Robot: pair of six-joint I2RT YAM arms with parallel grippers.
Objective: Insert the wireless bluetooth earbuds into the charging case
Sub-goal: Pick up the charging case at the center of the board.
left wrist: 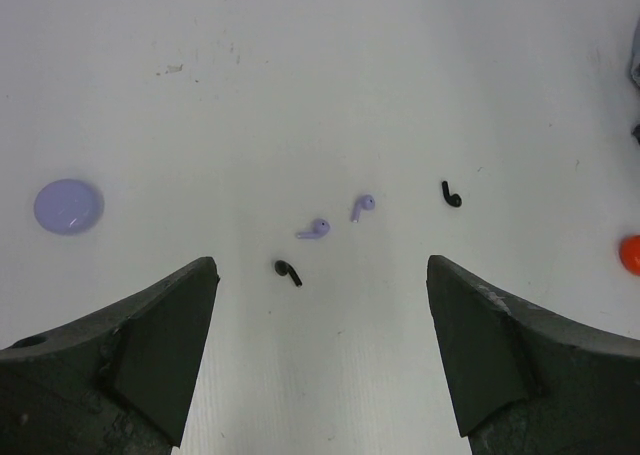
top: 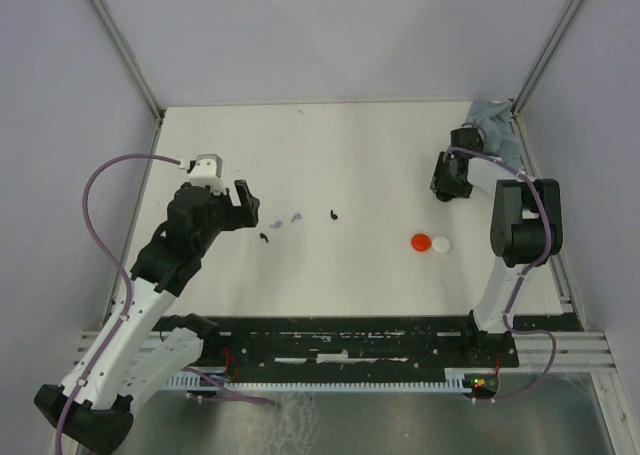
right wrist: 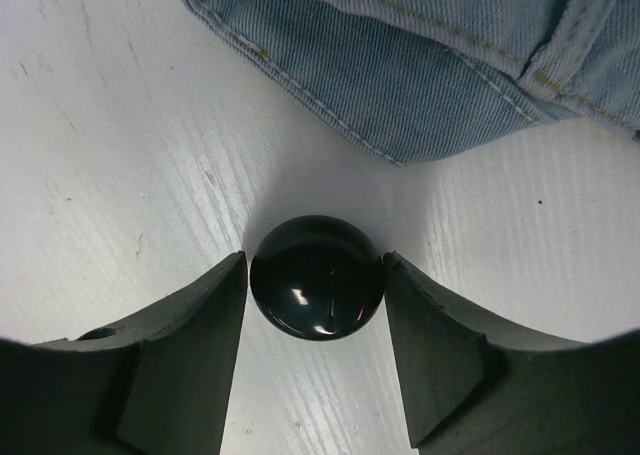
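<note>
Four tiny earbuds lie mid-table: a black one [top: 264, 238], two lilac ones [top: 276, 223] [top: 296, 217] and another black one [top: 333, 214]. In the left wrist view they are the black one [left wrist: 288, 271], the lilac pair [left wrist: 314, 230] [left wrist: 362, 207] and the far black one [left wrist: 451, 194]. My left gripper [top: 228, 190] [left wrist: 320, 267] hangs open and empty above the table, just short of them. My right gripper [top: 445, 190] [right wrist: 315, 262] is at the far right, its jaws closed on both sides of a glossy black round case [right wrist: 317, 276] resting on the table.
A lilac round disc [left wrist: 68, 206] lies left of the earbuds. A red disc [top: 421, 241] and a white disc [top: 441, 243] lie side by side at right of centre. A blue denim cloth [right wrist: 450, 55] [top: 497, 125] lies bunched in the far right corner, just beyond the black case.
</note>
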